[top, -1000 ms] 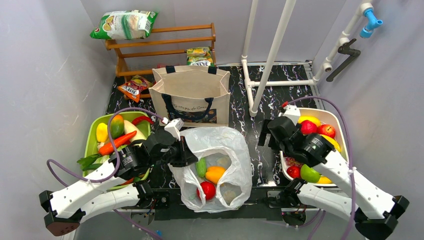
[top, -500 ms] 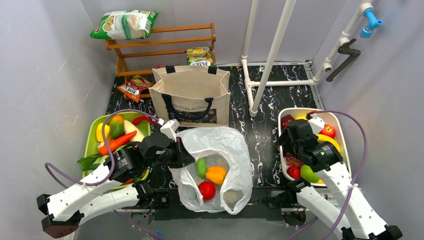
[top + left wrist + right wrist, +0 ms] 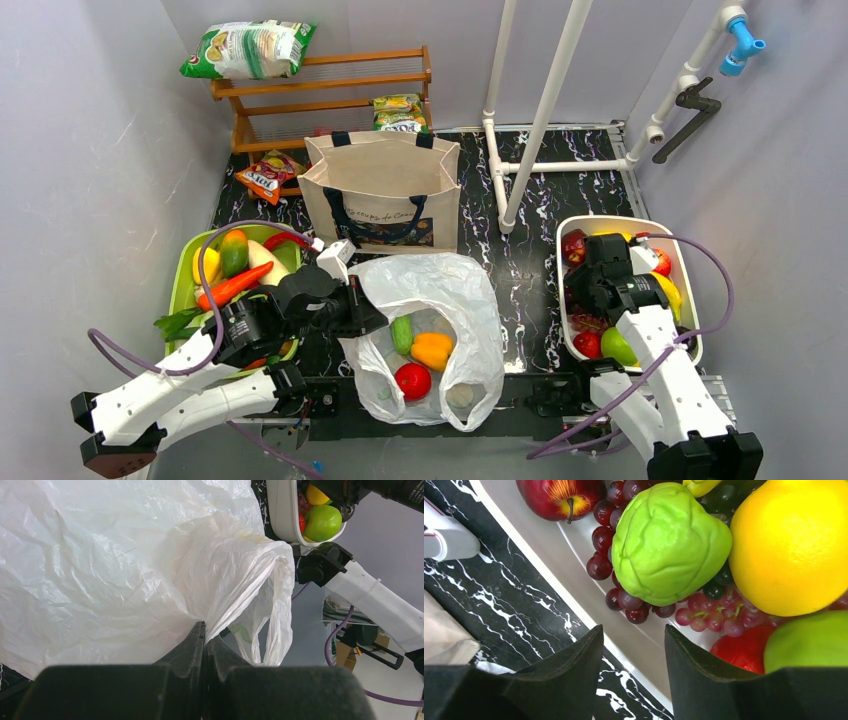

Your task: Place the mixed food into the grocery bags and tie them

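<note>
Top external, left to right: green tray (image 3: pixel 185 270) at 9 o'clock. The left gripper (image 3: pixel 205 630) is pinched tight on the white plastic bag (image 3: pixel 440 290) at 6, mixed food (image 3: pixel 432 350) inside. The canvas tote (image 3: pixel 385 180) stands at 12. The right gripper (image 3: pixel 631 635), jaws part-open and empty, hangs over the white tray (image 3: pixel 690 300) at 3.

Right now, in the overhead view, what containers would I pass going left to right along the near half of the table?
green tray → white plastic bag → white tray
</note>
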Controlling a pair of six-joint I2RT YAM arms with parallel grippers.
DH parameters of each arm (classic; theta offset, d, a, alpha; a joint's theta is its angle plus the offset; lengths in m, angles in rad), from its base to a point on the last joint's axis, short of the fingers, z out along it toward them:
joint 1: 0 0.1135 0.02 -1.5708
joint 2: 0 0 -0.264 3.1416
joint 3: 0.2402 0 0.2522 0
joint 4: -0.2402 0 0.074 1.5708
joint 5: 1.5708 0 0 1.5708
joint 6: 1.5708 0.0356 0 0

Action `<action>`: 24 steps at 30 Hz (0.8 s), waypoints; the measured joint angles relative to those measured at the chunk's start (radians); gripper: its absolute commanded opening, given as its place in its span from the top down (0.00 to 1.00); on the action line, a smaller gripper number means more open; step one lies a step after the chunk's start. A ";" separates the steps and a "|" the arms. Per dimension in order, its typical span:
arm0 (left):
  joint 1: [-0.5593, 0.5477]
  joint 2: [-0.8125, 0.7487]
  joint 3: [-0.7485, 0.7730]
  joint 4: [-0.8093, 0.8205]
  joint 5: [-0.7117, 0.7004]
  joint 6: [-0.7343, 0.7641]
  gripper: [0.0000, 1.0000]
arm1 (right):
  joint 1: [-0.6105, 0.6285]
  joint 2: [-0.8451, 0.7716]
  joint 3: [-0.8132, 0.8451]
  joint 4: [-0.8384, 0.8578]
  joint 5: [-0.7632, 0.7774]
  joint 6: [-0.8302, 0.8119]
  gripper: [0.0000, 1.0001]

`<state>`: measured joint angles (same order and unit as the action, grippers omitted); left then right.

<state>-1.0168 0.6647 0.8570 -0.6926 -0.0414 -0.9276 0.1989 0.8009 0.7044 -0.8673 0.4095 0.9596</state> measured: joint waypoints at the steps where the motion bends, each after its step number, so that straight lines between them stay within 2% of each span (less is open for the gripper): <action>1: 0.000 -0.001 0.000 -0.002 0.000 0.000 1.00 | -0.011 0.003 -0.006 0.013 -0.010 0.003 0.47; 15: 0.000 0.024 -0.002 -0.003 0.000 0.000 1.00 | -0.069 0.078 -0.103 0.177 -0.067 0.036 0.54; 20: 0.000 0.023 -0.013 -0.002 0.000 0.000 1.00 | -0.082 0.098 -0.116 0.218 -0.056 0.035 0.64; 24: 0.000 0.017 -0.014 -0.001 0.000 0.000 1.00 | -0.087 0.111 -0.126 0.248 -0.053 0.026 0.79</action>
<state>-1.0168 0.6815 0.8433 -0.6933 -0.0414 -0.9279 0.1116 0.9123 0.5781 -0.6193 0.3561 0.9855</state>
